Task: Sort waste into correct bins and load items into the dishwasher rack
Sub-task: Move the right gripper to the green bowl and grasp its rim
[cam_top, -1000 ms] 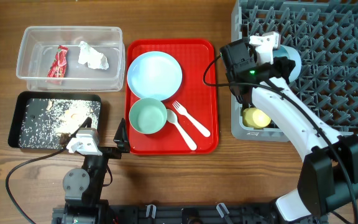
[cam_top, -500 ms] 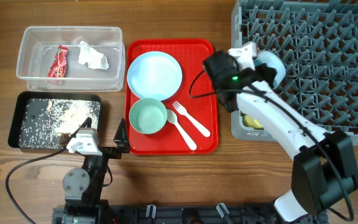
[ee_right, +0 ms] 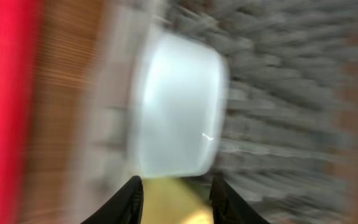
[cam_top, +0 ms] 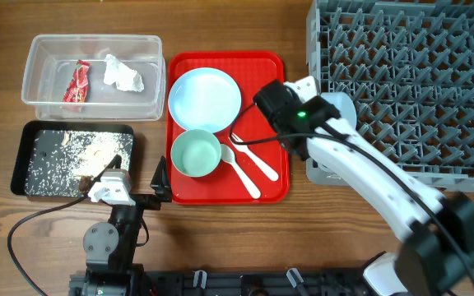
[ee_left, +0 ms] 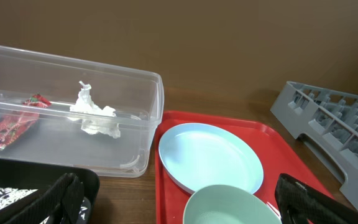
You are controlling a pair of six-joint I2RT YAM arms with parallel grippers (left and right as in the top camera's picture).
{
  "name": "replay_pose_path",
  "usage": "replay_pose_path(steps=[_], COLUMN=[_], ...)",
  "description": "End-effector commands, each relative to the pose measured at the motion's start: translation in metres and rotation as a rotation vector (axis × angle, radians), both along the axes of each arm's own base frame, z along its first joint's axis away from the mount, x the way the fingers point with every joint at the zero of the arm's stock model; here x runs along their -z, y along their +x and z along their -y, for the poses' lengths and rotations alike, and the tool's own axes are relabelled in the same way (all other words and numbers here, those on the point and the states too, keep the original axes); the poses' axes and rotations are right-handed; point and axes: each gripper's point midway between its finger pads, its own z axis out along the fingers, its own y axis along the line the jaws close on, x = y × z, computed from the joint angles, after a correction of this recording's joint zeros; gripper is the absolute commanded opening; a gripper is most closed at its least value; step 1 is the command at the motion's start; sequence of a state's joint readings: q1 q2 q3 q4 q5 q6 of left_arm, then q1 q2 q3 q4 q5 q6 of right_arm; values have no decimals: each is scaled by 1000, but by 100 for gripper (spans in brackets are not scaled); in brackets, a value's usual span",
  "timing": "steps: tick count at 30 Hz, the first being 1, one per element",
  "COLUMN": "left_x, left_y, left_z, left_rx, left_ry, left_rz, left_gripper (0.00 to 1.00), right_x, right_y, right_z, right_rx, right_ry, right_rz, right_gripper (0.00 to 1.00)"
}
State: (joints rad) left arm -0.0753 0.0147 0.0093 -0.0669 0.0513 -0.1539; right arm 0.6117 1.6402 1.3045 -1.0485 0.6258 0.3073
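White plastic fork (cam_top: pixel 262 164), probably light, stiff and slippery on the red tray (cam_top: pixel 262 66), wants pinching across its handle; right fingers (ee_right: pixel 129 198) stand part-open and empty, left fingers (ee_left: pixel 61 198) wide and empty.

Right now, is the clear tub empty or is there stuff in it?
Not empty. The tub holds a red wrapper and a white napkin, both lying on its floor.

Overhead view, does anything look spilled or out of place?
Nothing stands out. The crumbs are scattered but stay inside the black tray, and the wrapper and napkin lie in the clear tub.
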Motion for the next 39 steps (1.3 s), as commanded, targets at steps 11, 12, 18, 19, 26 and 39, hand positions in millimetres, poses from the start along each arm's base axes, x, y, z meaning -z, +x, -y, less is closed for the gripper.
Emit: replay_pose_path(steps=[11,12,18,19,26,39], left_x=[2,2,2,2,2,2], left_y=[0,0,0,0,0,0], left_z=[0,-1,0,-1,-1,0], left_rx=[2,2,2,2,2,2], left_ry=[15,15,15,15,15,15], left_rz=[-2,-2,-2,-2,-2,-2], left_gripper=[100,100,100,100,100,100], right_x=[-43,-32,39,49,99,113], right_y=[-81,-81,-59,-54,-33,-32], right_z=[-200,-204,-214,-215,-210,-206], right_rx=[-180,-143,-26,-18,48,81], right_ry=[947,918,746,732,684,666], right_rz=[-277,-274,-220,-216,-239,-252], right_gripper=[39,39,38,38,30,5])
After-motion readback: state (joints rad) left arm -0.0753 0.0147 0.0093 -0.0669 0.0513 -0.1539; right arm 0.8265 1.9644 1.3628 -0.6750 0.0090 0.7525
